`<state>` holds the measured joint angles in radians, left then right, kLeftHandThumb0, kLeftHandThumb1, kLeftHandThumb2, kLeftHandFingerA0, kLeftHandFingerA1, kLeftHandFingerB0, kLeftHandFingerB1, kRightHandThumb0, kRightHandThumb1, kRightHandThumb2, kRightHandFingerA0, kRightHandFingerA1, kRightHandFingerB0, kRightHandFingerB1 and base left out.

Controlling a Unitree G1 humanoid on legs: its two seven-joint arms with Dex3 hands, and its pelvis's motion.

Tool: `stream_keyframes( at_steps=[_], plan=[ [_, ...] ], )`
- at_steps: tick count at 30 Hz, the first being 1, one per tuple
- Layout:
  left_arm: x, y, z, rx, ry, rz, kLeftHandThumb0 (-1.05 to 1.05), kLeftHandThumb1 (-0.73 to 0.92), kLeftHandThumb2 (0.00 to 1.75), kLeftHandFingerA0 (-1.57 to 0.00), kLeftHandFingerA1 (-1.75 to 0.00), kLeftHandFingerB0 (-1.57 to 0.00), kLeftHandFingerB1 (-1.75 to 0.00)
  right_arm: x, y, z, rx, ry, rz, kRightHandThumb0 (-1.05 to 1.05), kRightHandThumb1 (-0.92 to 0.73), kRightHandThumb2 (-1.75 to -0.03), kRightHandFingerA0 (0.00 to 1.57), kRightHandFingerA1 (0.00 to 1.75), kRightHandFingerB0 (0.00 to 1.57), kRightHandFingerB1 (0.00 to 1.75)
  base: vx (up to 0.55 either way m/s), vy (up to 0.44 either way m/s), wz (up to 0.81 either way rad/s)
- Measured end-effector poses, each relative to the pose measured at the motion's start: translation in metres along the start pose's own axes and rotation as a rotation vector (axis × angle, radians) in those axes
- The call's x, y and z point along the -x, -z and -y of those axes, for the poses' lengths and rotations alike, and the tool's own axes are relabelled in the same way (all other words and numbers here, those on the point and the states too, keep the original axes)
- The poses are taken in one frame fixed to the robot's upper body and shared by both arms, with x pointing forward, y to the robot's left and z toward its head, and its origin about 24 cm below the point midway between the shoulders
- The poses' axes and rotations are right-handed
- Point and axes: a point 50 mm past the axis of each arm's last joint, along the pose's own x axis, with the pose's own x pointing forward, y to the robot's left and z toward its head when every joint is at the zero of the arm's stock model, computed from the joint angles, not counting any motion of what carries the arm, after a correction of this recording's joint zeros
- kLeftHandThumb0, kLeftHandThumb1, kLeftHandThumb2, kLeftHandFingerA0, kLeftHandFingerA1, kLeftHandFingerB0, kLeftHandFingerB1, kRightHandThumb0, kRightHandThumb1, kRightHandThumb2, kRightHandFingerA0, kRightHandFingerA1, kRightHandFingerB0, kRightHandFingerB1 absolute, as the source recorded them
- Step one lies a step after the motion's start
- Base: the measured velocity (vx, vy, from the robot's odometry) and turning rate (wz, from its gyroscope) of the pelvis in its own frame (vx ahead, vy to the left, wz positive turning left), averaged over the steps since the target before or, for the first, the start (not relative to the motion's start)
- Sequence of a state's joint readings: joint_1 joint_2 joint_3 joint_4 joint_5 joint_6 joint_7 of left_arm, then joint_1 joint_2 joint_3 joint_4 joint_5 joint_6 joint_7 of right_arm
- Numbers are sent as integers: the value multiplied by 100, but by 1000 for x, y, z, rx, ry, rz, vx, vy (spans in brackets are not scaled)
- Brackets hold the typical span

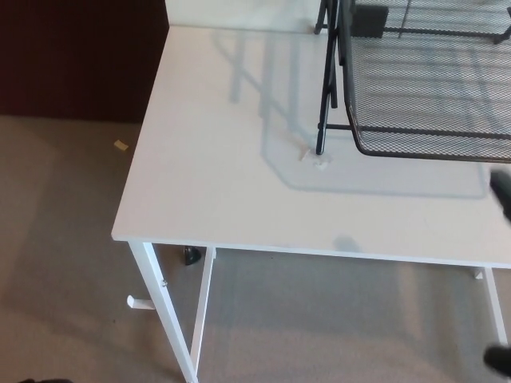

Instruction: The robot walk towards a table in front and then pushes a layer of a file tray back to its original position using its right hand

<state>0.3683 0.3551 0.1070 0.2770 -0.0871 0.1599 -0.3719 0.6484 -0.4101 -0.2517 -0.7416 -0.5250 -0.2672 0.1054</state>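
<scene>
Two slivers of our right hand (503, 195) are all we're seeing, the thumb at the bottom right and a dark blur at the right edge of the head view, just off the near-right end of the black wire-mesh file tray layer (431, 88). Fingers: can't tell whether they're spread, pressed together or pinching anything; too little is showing. Left hand is barely showing, at the bottom-left edge.

The tray layer is held up above the flat white table (215, 167), jutting toward us past the black upright frame post (326, 80), its front rim lying up and to the left of that dark blur. Nothing is touching it, so we're judging the push as not yet landing.

Risks we're weighing:
- W/ the hand nearly out of frame, we're reaching half-blind; a push starting off to the right end could be skewing the layer in its rails and jamming it.
- Fingers poking into the mesh instead of pressing the rim could be snagging.
- Pushing too hard could be sliding the whole rack back across the smooth tabletop, since only thin posts are bearing on it.

Another dark shape (499, 359) is showing at the bottom-right corner, below the table edge; it's our right thumb.
</scene>
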Motion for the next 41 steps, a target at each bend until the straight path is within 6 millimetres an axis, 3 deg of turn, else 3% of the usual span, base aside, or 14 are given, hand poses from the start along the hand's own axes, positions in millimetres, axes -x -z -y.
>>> stream_keyframes(
  at_steps=[8, 9, 10, 11, 14, 19, 22, 29, 41],
  plan=[
    [10, 24, 5, 10, 11, -69, -21, 52, 55, -48, -43, -39, -37, 52, 9, -45, -231, -181, -161, -53, -39, -77, 0, 23, 0, 21, 0, 0, 0],
    [12, 29, 6, 8, 14, -81, -22, 53, 56, -46, -43, -38, -37, 64, 11, -55, -284, -213, -205, -53, -54, -69, 4, 21, 5, 15, 0, 0, 0],
    [13, 32, 7, 8, 16, -90, -22, 53, 56, -46, -43, -38, -37, 70, 12, -62, -316, -231, -230, -53, -54, -69, 4, 21, 5, 15, 0, 0, 0],
    [14, 35, 8, 7, 18, -97, -20, 53, 56, -49, -43, -39, -37, 75, 14, -67, -341, -243, -252, -56, -43, -80, 0, 27, 0, 20, 0, 0, 0],
    [16, 44, 9, 3, 23, -118, -20, 53, 56, -49, -43, -39, -37, 94, 22, -90, -444, -281, -348, -64, -45, -80, 1, 38, 0, 14, 0, 0, 0],
    [20, 51, 10, -11, 25, -120, -23, 54, 56, -48, -42, -38, -36, 114, 35, -120, -583, -324, -490, -73, -50, -85, 1, 30, 0, 14, 0, 0, 0],
    [22, 53, 10, -21, 27, -118, -21, 53, 55, -48, -42, -39, -37, 125, 46, -136, -650, -358, -573, -68, -47, -83, 0, 29, 0, 16, 0, 0, 0],
    [24, 62, 8, -35, 23, -127, -20, 55, 56, -48, -43, -38, -37, 138, 61, -154, -775, -419, -701, -66, -48, -83, 0, 31, 0, 17, 0, 0, 0],
    [24, 62, 4, -70, 22, -107, -21, 55, 56, -48, -43, -39, -37, 145, 69, -161, -842, -502, -756, -74, -51, -85, 0, 23, 0, 11, 0, 0, 0]
  ],
)
